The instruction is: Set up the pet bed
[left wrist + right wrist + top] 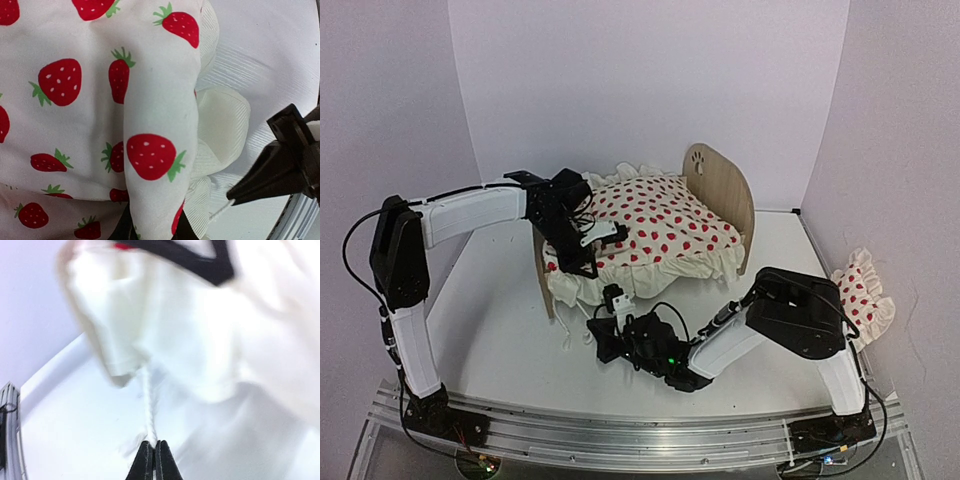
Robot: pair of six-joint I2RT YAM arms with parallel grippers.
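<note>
Table (500,340): white, carrying the bed toward the far middle and a pillow at its right edge.
Pet bed (725,185): long axis running from the low footboard (542,275) at near-left to the tall paw-print headboard at far-right, with both arms working the footboard end.
In the bed: only the duvet showing; mattress hidden beneath it, so impossible to say how it sits.
Duvet (660,225): cream with red strawberries, spread over the frame, ruffle spilling over the near side and the foot.
Pillow (865,290): outside the bed, well apart from it, beside the right arm's base – probably the piece left to place.
Left gripper (152,227): on top of the duvet near the foot corner, fingers clamped on a raised fold of the printed cloth.
Right gripper (154,452): low on the near side, just under the ruffle, jaws pressed together – apparently pinching the cord at the tips.
White cord (149,400): thin, hanging from the ruffle's edge straight down into the right fingertips.
Nearer arm: left for the duvet top, right for the near hem and the pillow.
</note>
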